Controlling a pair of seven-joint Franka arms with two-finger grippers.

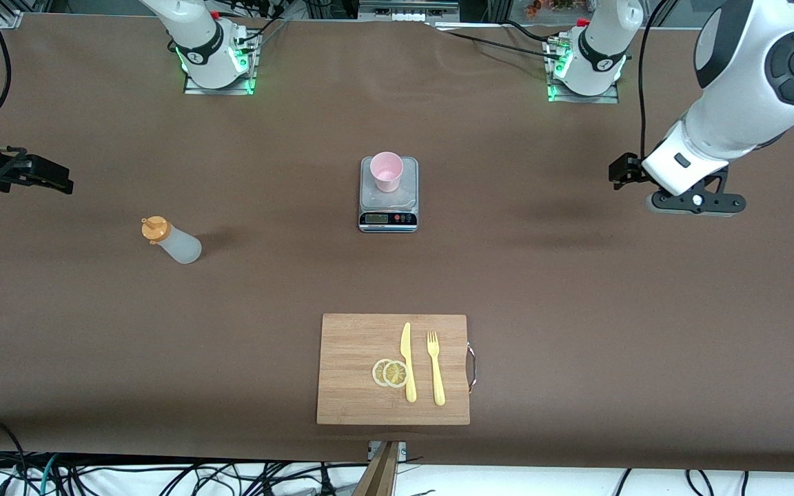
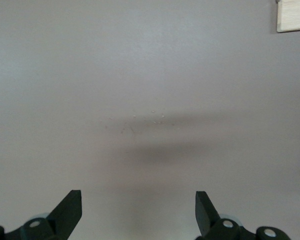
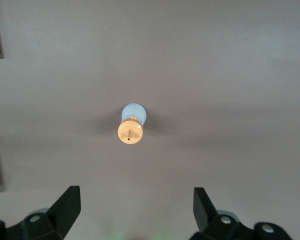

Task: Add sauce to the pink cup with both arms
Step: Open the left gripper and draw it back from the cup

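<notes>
Near the middle of the front view, a little above centre, the pink cup (image 1: pixel 387 171) stands upright on a small grey kitchen scale (image 1: pixel 388 205), whose display faces the lower edge of the frame. Toward the right arm's end of the table, in the middle-left part of the same frame, the sauce bottle (image 1: pixel 171 240) stands on the brown table (image 1: pixel 576 289) with its orange nozzle cap (image 1: pixel 155 228) on top; it is well apart from the cup and a little nearer to the front camera than the scale. Low in the centre of the frame lies a wooden cutting board (image 1: pixel 355 344), and on it rest two lemon slices (image 1: pixel 390 373), a yellow plastic knife (image 1: pixel 407 362) and a yellow plastic fork (image 1: pixel 435 368), side by side. The right gripper (image 3: pixel 135 212) hangs above the table at the left edge of the front view, over the bare cloth beside the bottle; in the right wrist view its two black fingers are spread wide, nothing is between them, and the sauce bottle (image 3: pixel 131 126) is seen from above. The left gripper (image 2: pixel 139 212) hangs at the right edge of the front view, over bare table toward the left arm's end; in the left wrist view its fingers are also wide apart and hold nothing, and only a corner of the cutting board (image 2: pixel 293 15) shows at the upper right of that frame.
</notes>
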